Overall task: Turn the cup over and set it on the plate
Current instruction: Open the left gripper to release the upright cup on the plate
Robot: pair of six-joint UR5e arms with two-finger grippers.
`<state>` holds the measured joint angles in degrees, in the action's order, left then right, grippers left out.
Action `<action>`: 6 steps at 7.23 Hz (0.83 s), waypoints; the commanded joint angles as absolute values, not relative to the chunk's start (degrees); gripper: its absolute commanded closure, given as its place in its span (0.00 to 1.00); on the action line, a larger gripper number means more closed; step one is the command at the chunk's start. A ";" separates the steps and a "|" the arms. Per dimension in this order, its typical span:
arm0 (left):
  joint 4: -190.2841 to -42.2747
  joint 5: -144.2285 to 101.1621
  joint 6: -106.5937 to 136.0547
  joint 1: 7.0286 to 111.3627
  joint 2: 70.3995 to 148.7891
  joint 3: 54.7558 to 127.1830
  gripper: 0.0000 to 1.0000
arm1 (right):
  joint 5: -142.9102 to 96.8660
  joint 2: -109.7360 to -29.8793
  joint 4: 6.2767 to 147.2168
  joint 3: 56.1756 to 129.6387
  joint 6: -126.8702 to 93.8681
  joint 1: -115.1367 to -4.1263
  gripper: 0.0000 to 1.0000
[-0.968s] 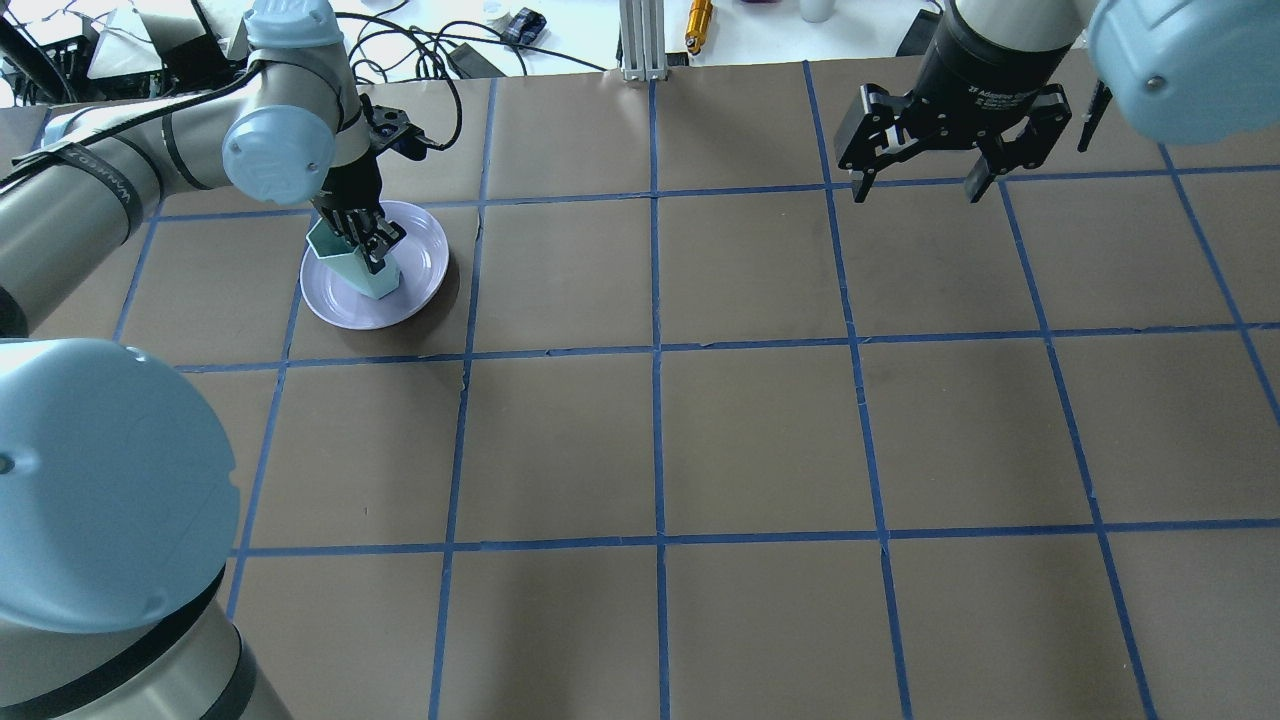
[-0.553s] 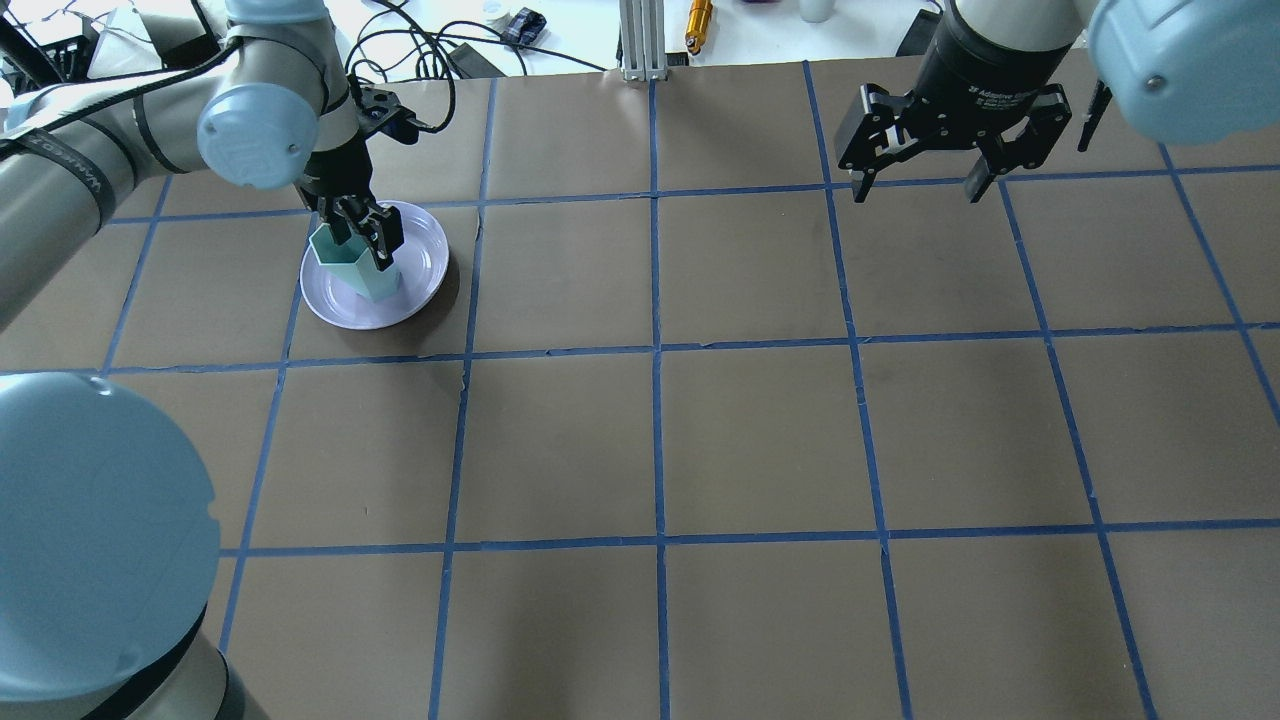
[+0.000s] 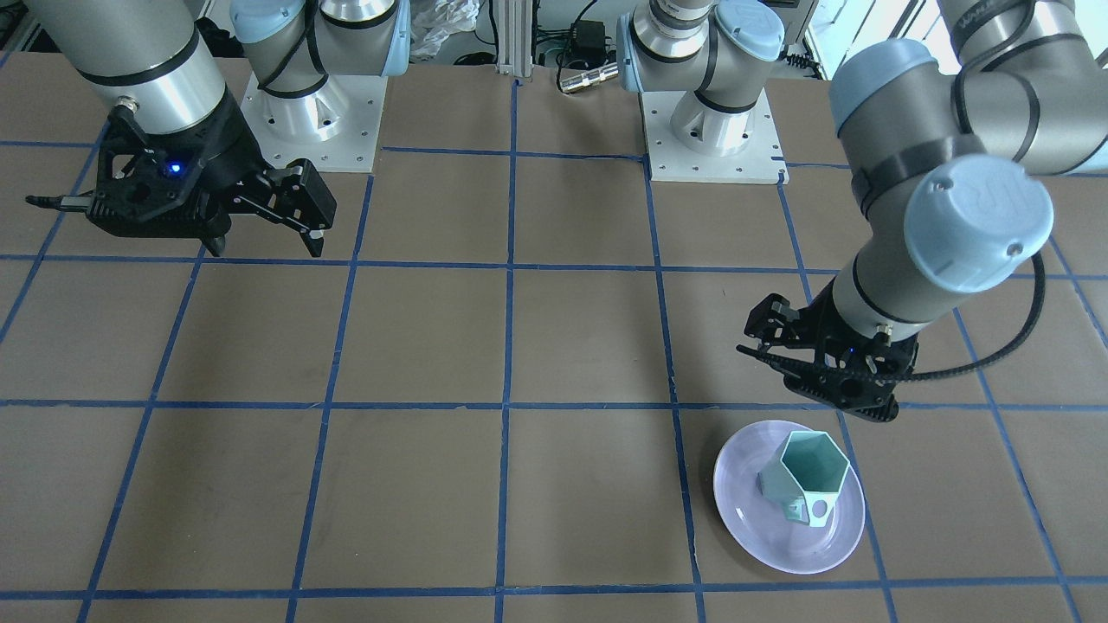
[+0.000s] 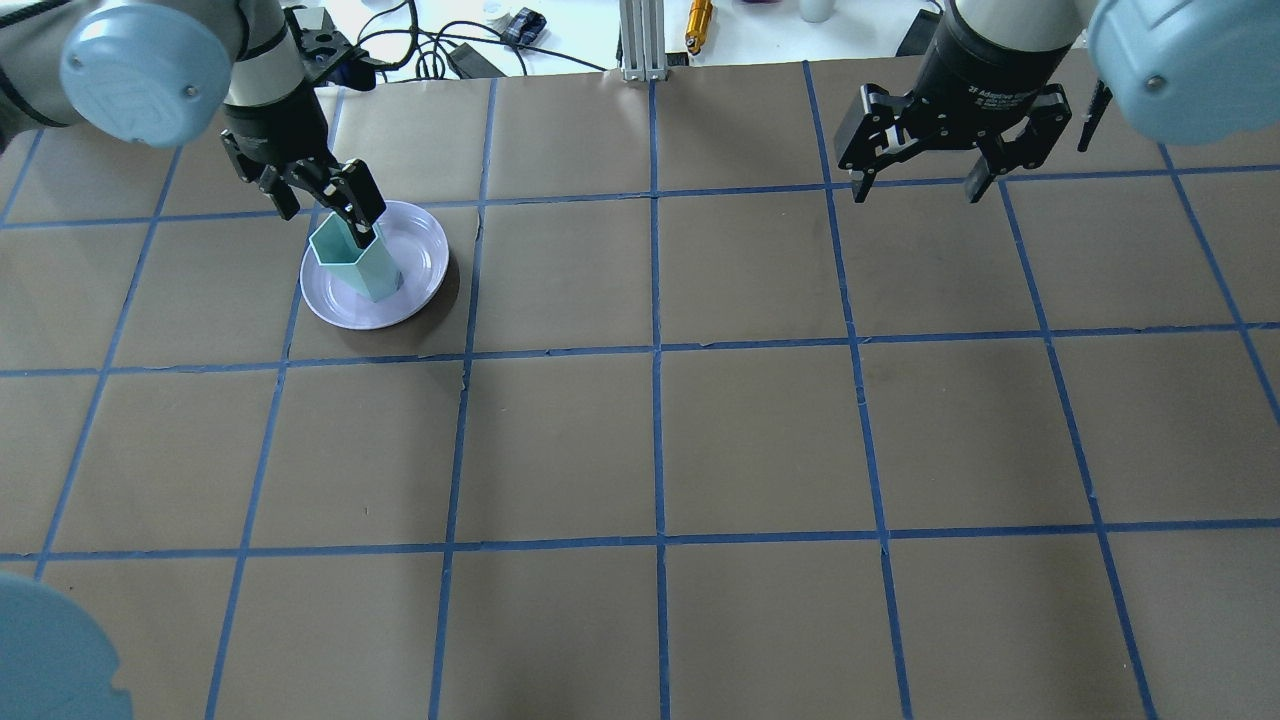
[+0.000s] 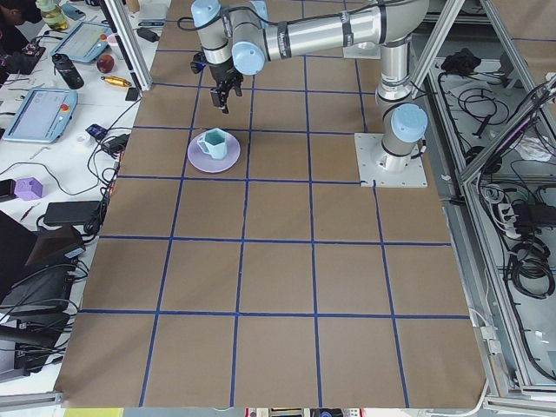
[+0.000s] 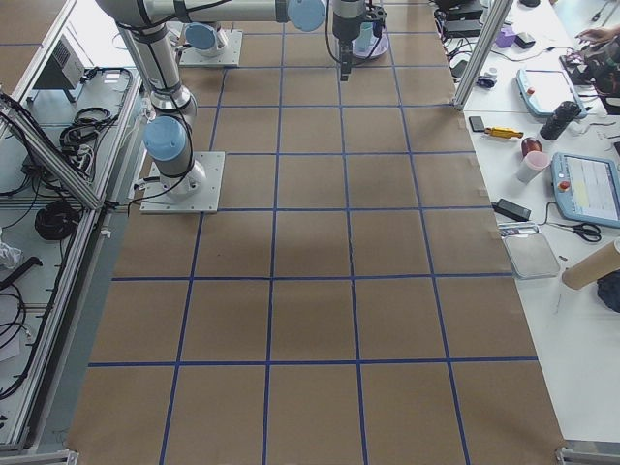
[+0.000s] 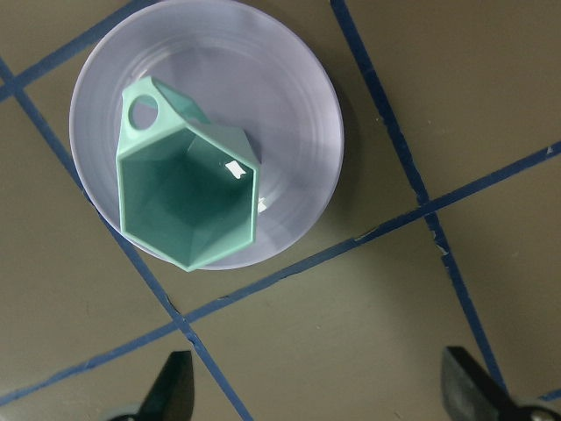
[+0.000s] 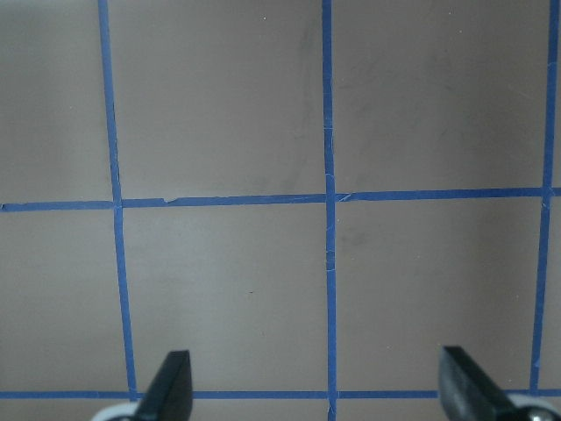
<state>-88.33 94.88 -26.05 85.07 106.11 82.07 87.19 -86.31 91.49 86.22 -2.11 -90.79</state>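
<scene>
The mint-green cup [image 4: 355, 262] stands upright, mouth up, on the lavender plate [image 4: 422, 262] at the far left of the table. It also shows in the front-facing view [image 3: 809, 474] and in the left wrist view [image 7: 188, 193], its handle toward the plate's [image 7: 294, 114] far rim. My left gripper [image 4: 325, 212] is open and empty. It hangs above the cup, on the robot's side of the plate [image 3: 762, 519], and does not touch the cup. My right gripper [image 4: 918, 190] is open and empty above bare table at the far right.
Blue tape lines grid the brown table. An aluminium post [image 4: 640, 40], cables and an orange tool [image 4: 698, 22] lie past the far edge. The two arm bases [image 3: 312, 95] stand at the robot's side. The right wrist view shows only bare table.
My left gripper has opened, let go of the cup and risen back from it. The cup has settled upright on the plate. The right arm has not moved.
</scene>
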 commanded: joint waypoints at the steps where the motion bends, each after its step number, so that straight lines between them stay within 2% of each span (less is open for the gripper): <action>1: -91.05 91.86 -17.01 85.17 99.17 82.35 0.00 | 87.19 -86.31 91.49 86.22 -2.11 -90.79 0.00; 4: -90.97 91.58 -4.00 86.39 92.74 84.98 0.00 | 87.19 -86.31 91.49 86.22 -2.11 -90.79 0.00; 6: -90.79 91.58 3.75 89.54 91.32 85.69 0.00 | 87.19 -86.31 91.49 86.22 -2.11 -90.79 0.00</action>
<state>-90.86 91.57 -1.01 87.58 92.36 85.22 87.19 -86.31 91.49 86.22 -2.11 -90.79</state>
